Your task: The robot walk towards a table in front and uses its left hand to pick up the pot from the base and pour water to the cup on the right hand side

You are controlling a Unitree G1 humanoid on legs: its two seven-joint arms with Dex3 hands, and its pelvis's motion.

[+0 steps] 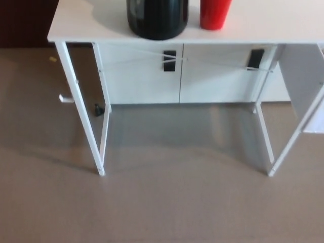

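Observation:
A white table [263, 28] stands ahead, its top running along the upper edge of the head view. On it sits the black pot [157, 19], only its lower part showing, cut off by the picture's top. Just right of it stands a red cup [215, 14], also cut off above. I cannot make out the pot's base. Neither of my hands shows in this view.
The table's thin white legs [81, 109] come down to the brown floor at left and right [277, 152]. Behind them is a white cabinet [182, 76] with two black handles. A small white object [66, 98] and a small dark one [98, 110] lie by the left legs.

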